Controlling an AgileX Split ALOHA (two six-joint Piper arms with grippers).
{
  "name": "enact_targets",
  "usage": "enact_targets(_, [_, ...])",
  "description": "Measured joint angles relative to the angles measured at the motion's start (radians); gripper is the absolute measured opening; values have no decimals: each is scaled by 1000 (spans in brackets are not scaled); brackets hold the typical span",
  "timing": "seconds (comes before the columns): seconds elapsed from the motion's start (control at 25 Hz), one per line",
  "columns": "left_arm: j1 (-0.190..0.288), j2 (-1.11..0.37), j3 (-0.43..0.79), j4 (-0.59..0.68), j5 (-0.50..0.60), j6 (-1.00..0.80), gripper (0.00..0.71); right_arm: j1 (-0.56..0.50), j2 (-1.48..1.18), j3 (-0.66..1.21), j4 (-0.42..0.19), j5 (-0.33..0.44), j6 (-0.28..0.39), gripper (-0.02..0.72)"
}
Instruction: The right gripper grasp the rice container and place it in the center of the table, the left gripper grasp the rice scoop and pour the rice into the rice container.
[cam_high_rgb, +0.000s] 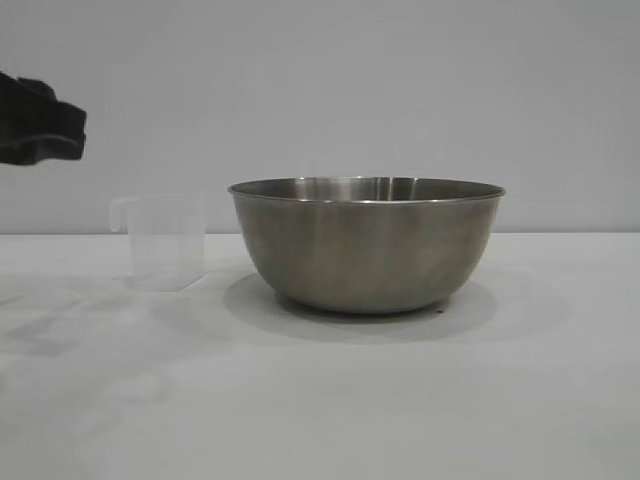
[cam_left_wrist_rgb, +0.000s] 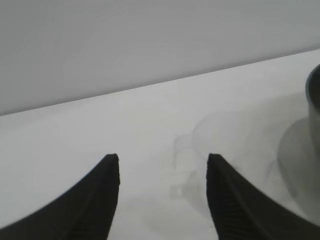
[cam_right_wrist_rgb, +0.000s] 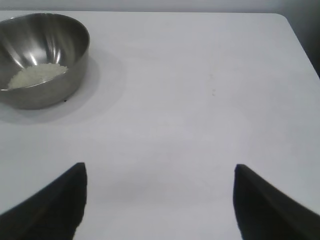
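Observation:
The rice container (cam_high_rgb: 365, 250), a wide steel bowl, stands at the middle of the table (cam_high_rgb: 400, 400). The right wrist view shows the rice (cam_right_wrist_rgb: 36, 75) as a small white heap on the floor of the rice container (cam_right_wrist_rgb: 50, 95). Just left of the bowl, the translucent rice scoop (cam_high_rgb: 165, 245) stands upright, with no grains showing in it. My left gripper (cam_left_wrist_rgb: 162, 157) is open and empty, and the rice scoop (cam_left_wrist_rgb: 235, 145) is a little beyond its fingertips. Only a black part of that arm (cam_high_rgb: 40, 120) shows above and left of the scoop. My right gripper (cam_right_wrist_rgb: 160, 167) hangs open over bare tabletop, well away from the bowl.
A plain grey wall (cam_high_rgb: 400, 90) rises behind the table. The bowl's edge (cam_left_wrist_rgb: 314, 95) shows just right of the scoop in the left wrist view. The table's far corner (cam_right_wrist_rgb: 285, 22) shows in the right wrist view, with bare white top between it and the bowl.

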Motion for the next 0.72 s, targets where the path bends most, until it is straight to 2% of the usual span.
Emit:
enact_targets(0.08, [0,-57,19,0,67,2,380,0,0,0,0,0,0,514])
enact_targets(0.24, [0,-202,32,0,288,2,380,0,0,0,0,0,0,514])
enact_targets(0.72, [0,-618,30,0,1037,2,380,0,0,0,0,0,0,514])
